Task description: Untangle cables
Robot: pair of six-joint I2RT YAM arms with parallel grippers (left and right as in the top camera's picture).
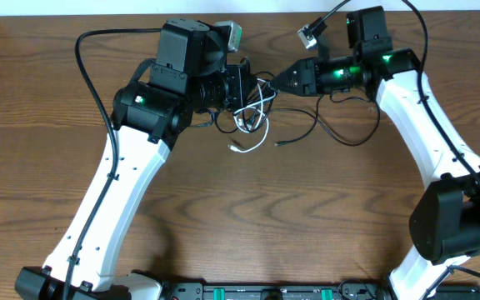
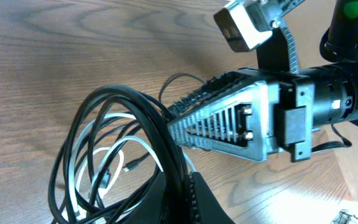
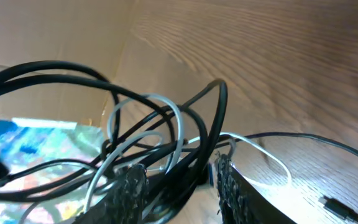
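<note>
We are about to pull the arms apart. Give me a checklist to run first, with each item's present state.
1. Left pincer shut on black cables: ok.
2. Right pincer gripping: not ok, part open; strands pass through it.
3. Pincers not touching each other: ok, close but apart.
4. White cable free of the black loops: not ok, woven through them.
5. Plug ends loose in the air: ok.

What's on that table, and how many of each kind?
Robot arms: 2, the left arm and the right arm
Cable tangle: 1, black and white cords too knotted to count singly
Total: 3
</note>
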